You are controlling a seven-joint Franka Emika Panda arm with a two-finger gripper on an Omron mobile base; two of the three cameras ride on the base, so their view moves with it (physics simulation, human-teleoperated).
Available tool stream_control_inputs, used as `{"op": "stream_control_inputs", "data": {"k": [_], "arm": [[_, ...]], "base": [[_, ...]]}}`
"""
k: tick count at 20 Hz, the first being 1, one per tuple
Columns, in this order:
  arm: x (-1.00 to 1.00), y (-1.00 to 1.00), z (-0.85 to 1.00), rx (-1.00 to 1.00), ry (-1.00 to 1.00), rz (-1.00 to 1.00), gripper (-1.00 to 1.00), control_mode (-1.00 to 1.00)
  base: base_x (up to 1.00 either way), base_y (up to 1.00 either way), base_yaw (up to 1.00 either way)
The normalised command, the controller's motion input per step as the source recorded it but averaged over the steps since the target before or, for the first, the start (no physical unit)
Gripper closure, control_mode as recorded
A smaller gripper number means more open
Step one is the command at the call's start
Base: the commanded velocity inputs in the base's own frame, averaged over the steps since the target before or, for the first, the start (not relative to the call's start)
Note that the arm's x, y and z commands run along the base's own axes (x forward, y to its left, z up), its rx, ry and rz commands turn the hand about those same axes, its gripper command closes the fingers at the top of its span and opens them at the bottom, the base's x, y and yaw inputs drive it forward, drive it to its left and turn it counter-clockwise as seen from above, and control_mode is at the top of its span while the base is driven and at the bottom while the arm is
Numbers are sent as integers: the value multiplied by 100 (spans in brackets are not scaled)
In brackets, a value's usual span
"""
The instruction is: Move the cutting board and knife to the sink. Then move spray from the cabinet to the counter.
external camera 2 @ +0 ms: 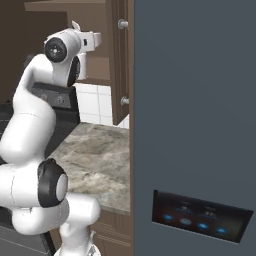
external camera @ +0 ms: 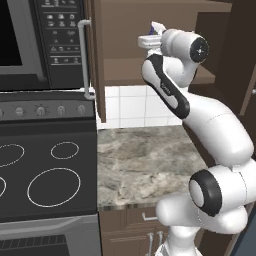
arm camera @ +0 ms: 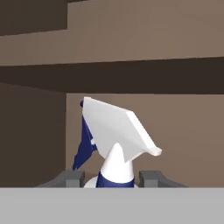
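The white spray (arm camera: 118, 135) with its blue trigger stands upright inside the open cabinet (external camera: 125, 65). My gripper (arm camera: 113, 177) is shut on the spray, one fingertip on each side of the bottle's neck. In the left base view the arm reaches up into the cabinet, and the spray's nozzle (external camera: 156, 27) pokes out above the hand. The right base view has the nozzle tip (external camera 2: 75, 24) above the wrist. The counter (external camera: 145, 160) lies well below the hand. The cutting board, knife and sink are out of view.
The cabinet door (external camera: 97, 60) with a grey bar handle (external camera: 85, 55) stands open left of the arm. A black stovetop (external camera: 45, 170) and microwave (external camera: 30, 40) are further left. A tall grey fridge (external camera 2: 195, 125) walls off the right side.
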Motion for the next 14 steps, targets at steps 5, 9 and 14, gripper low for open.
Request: {"op": "stream_control_inputs", "data": {"k": [5, 9, 14], "arm": [[-76, 0, 4, 4, 0, -10, 100, -100], [-74, 0, 10, 2, 0, -10, 100, -100], [-75, 0, 8, 1, 0, -10, 100, -100]], "base": [[0, 0, 0], [0, 0, 0], [0, 0, 0]]}}
